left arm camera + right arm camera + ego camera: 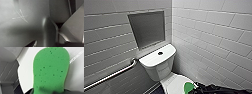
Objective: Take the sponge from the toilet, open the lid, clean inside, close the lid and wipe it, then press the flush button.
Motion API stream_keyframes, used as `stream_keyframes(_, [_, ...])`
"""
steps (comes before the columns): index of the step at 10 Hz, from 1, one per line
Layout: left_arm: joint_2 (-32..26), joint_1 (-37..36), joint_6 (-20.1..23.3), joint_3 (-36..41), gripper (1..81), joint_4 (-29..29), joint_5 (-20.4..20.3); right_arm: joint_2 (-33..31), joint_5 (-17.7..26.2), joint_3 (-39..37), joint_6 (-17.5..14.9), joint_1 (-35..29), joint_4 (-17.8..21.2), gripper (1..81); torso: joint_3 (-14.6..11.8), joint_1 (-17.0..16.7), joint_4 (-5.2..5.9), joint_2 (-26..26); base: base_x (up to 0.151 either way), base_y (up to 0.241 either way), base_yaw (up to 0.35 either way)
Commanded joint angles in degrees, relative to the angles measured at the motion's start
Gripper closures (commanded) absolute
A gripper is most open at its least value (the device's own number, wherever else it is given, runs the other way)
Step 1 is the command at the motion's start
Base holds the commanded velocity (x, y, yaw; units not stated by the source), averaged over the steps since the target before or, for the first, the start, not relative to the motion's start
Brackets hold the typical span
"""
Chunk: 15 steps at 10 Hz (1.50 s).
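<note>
The white toilet (159, 67) stands in the corner, its tank top carrying the round flush button (160, 53). Below the tank, the oval lid (172, 83) is down. The bright green sponge (188, 87) lies flat on the lid's right side. My right arm (214, 89) comes in dark from the lower right, right next to the sponge. In the right wrist view the sponge (50, 70) looms large on the white lid (26, 72). My right gripper (50, 92) is open, with a dark jaw on either side of the sponge's near end.
A metal grab bar (111, 75) slants along the left tiled wall. A grey recessed panel (147, 28) sits above the tank. The white tiled right wall (214, 42) stands close beside the toilet. The left wrist view shows smooth grey surfaces (25, 25).
</note>
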State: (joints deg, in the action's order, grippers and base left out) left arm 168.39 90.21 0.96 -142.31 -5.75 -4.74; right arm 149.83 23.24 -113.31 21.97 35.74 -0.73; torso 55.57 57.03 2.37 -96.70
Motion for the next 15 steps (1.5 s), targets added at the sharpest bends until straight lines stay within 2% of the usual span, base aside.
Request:
stream_keyframes(1, [-0.24,0.45,-0.35,0.46,1.0,0.48,4.74,1.89,0.23,-1.89,0.62,-5.72,0.91,1.0,0.0,0.0,0.0,0.0,0.0,0.0,0.0])
stream_keyframes(3, [-0.42,0.45,-0.35,0.46,1.0,0.48,5.09,3.48,0.5,-5.51,1.15,-5.02,1.08,1.0,0.0,0.0,0.0,0.0,0.0,0.0,0.0])
stream_keyframes(7, [-0.42,0.63,-0.35,0.46,1.0,0.39,5.09,4.18,-0.21,-7.61,1.5,-3.43,0.91,1.0,0.0,0.0,0.0,0.0,0.0,0.0,0.0])
stream_keyframes(10, [-0.59,1.16,-0.44,0.46,1.0,0.48,5.18,6.38,-7.15,-11.57,1.32,0.52,0.91,1.0,0.0,0.0,0.0,0.0,0.0,0.0,0.0])
stream_keyframes(11, [-0.59,1.16,-0.43,0.46,1.0,0.48,5.88,5.95,-8.72,-9.58,1.32,1.22,1.0,1.0,-0.02,0.0,0.0,0.0,0.0,0.0,0.0])
stream_keyframes(13, [-0.59,1.16,-0.44,0.54,1.0,0.48,6.06,3.92,-15.23,-1.65,1.41,2.63,1.0,1.0,-0.05,0.0,0.0,-0.05,0.0,0.0,0.0])
stream_keyframes(15, [-0.68,1.33,-0.44,0.72,1.0,0.48,6.06,4.45,-15.94,-0.85,1.41,3.59,0.91,1.0,-0.05,0.0,0.0,-0.05,0.0,0.0,0.0])
